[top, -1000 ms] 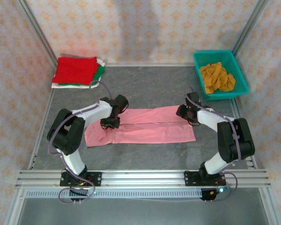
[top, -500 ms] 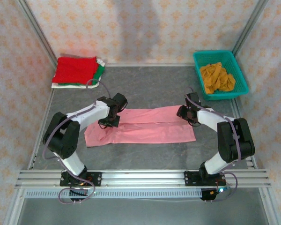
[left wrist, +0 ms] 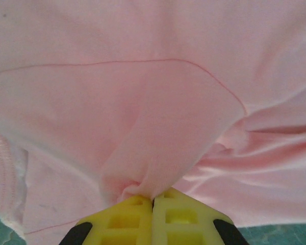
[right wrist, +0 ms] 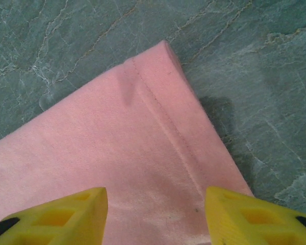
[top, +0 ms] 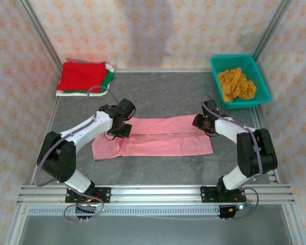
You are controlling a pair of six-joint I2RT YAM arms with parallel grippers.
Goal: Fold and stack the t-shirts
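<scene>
— Pinching a pucker of cloth, the left gripper (left wrist: 153,200), a two-finger claw with yellow lattice pads, has its jaws pressed tight together on the soft, plain pink t-shirt (left wrist: 143,102). The fabric gathers into a peak right where the pads meet.
— And where does that shirt lie?
— Across the middle of the grey-green marbled table (top: 168,97), folded into a long band running left to right. In the top view the left arm reaches over the band's left part, with its claw near the far edge of the cloth.
— What of the other arm?
— The right gripper (right wrist: 155,201) stands with its jaws apart above the band's far right corner. Its wrist view shows the stitched hem of that corner between the two yellow fingers (right wrist: 66,212), lying flat on the table. Whether the fingers touch the cloth cannot be told.
— And the other shirts?
— A folded stack sits in the far left corner. The red cloth t-shirt (top: 81,75) is on top, the green t-shirt (top: 110,77) peeks out at its right edge, and the white t-shirt (top: 71,93) shows beneath along the near edge. The mustard-orange t-shirt (top: 236,84) lies crumpled inside the teal plastic lattice basket (top: 232,57) in the far right corner, well apart from both claws.
</scene>
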